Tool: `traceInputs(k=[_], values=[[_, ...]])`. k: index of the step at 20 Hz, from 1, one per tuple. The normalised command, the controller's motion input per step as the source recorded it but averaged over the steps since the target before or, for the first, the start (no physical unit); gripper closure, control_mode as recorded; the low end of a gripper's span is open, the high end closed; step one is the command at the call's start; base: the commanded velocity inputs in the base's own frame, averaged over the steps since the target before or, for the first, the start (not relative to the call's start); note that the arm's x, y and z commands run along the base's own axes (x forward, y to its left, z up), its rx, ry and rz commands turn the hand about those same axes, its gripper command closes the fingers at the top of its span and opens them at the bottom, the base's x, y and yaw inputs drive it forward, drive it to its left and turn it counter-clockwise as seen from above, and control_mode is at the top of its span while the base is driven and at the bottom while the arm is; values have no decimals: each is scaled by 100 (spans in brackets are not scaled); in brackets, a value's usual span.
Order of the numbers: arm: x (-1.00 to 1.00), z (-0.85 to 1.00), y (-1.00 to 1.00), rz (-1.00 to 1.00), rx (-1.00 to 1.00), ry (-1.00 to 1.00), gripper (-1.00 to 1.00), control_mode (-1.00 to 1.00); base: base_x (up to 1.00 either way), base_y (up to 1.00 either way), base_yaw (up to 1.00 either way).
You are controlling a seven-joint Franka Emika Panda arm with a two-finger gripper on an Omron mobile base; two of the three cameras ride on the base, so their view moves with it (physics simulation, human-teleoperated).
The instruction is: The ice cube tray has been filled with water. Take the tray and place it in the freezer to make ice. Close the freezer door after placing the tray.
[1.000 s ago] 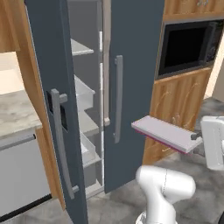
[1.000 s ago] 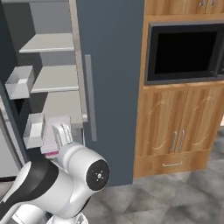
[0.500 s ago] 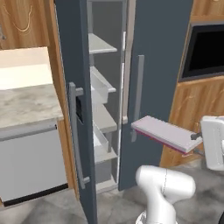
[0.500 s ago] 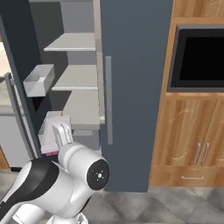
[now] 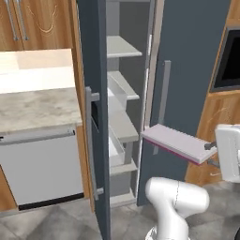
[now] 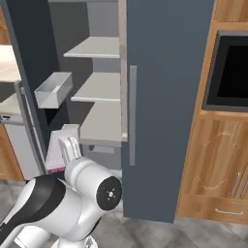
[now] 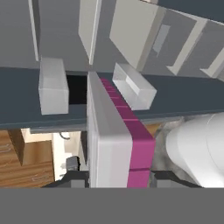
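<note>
One ice cube tray is being clenched level in the hand, presumably keeping water in, facing the open freezer.

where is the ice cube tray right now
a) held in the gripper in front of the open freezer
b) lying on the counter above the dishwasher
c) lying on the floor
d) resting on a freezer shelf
a: the ice cube tray is clamped in the gripper and hangs in the air before the freezer, whose freezer door stands open.
</note>
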Motion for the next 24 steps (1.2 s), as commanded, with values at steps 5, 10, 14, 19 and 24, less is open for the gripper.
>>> traceInputs(k=[5,10,14,19,24], values=[[0,0,0,0,0,0,100,100,50,-32,15],[0,0,0,0,0,0,100,100,38,-35,8],[0,0,0,0,0,0,100,100,38,-1,1],[0,0,0,0,0,0,100,100,33,1,0],[0,0,0,0,0,0,100,100,42,0,0]])
